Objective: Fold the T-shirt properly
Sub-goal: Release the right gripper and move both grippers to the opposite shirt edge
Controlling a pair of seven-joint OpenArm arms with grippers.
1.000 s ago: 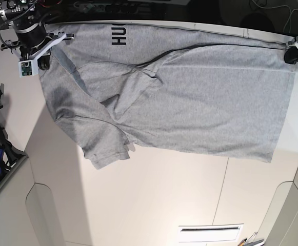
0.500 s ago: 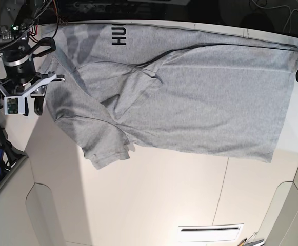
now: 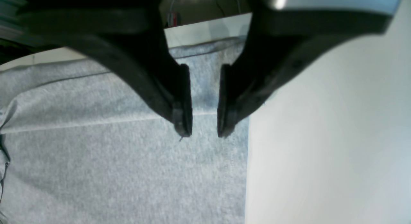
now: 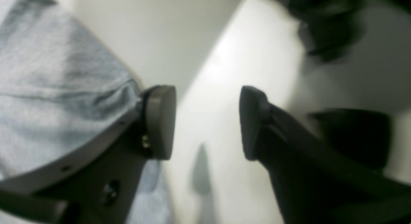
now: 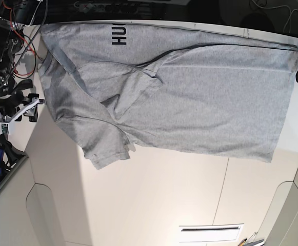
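Movement since half a second ago: right gripper (image 5: 16, 114) has swung off the one T-shirt (image 5: 190, 97), jaws wide, empty. Left gripper (image 3: 204, 134), jaws narrowly parted, hovers over its hem corner on the table (image 5: 149, 200).

Heather-grey T-shirt (image 5: 190, 97), black lettering (image 5: 119, 35)

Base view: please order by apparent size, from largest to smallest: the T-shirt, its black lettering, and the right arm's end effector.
1. T-shirt, by far the largest.
2. Right end effector.
3. Black lettering.
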